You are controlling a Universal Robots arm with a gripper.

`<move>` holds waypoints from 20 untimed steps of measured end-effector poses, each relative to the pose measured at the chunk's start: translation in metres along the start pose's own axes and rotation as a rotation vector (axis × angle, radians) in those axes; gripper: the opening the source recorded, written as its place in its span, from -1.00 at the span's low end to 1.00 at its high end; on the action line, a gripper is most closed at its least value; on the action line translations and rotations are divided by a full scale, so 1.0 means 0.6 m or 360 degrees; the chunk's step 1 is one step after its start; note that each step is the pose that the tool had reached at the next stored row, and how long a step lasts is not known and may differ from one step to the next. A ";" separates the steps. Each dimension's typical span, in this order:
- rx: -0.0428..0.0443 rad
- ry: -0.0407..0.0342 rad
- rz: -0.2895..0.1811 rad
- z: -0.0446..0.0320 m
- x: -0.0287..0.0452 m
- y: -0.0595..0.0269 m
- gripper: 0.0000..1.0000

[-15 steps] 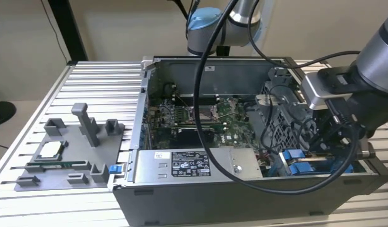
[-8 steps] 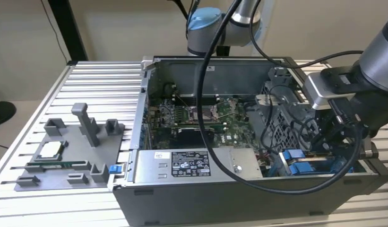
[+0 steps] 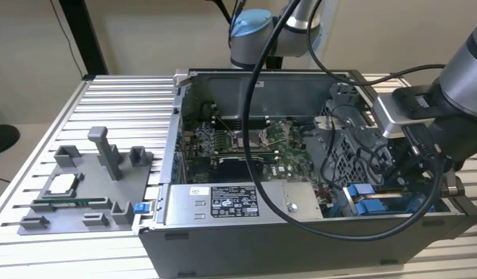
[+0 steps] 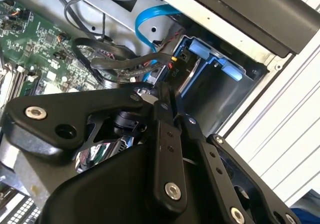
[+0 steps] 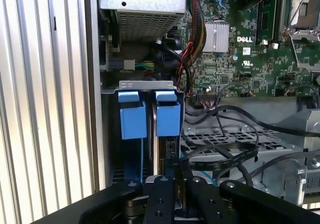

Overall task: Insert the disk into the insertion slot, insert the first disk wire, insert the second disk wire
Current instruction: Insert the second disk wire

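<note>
1. We see the disk point(image 5: 161, 149) edge-on in the first wrist view, standing in the insertion slot point(image 5: 134, 115) between its bright blue rails; most of its body is hidden by the bay wall.
2. In the exterior view the slot's blue tabs point(image 3: 362, 197) sit at the computer case's point(image 3: 284, 244) front corner on the exterior view's right, partly screened by black cables.
3. The gripper point(image 5: 178, 176) hangs just over the disk's end, its fingers point(image 4: 165, 104) drawn together on something thin and dark; we cannot tell whether it is a wire connector.
4. In the second wrist view a blue data cable point(image 4: 150, 19) curves above the bay, and a black cable bundle point(image 4: 120, 61) lies beside it; their ends are hidden behind the gripper.
5. The motherboard point(image 3: 238, 145) lies in the case's middle, and a power supply point(image 3: 230, 203) with a white sticker sits along its front edge.
6. A grey fixture tray point(image 3: 75, 192) with upright pegs lies on the ribbed table point(image 3: 122, 99), beside the case toward the exterior view's left.
</note>
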State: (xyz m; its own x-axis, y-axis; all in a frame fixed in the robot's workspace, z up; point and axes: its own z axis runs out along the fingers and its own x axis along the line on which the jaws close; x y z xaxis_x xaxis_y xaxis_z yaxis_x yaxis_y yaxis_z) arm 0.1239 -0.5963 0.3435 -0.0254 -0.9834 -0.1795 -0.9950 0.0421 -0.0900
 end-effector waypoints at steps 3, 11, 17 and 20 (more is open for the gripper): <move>0.0005 0.0000 0.0002 0.001 0.000 0.000 -1.00; 0.0010 0.0000 0.0010 0.002 -0.002 0.000 -1.00; 0.0012 0.0001 0.0018 0.004 -0.002 0.001 -1.00; 0.0013 0.0002 0.0021 0.006 -0.002 0.001 -1.00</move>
State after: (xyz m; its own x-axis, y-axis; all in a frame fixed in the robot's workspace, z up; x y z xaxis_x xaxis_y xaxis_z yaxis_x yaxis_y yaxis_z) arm 0.1239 -0.5944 0.3404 -0.0388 -0.9829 -0.1797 -0.9938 0.0568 -0.0958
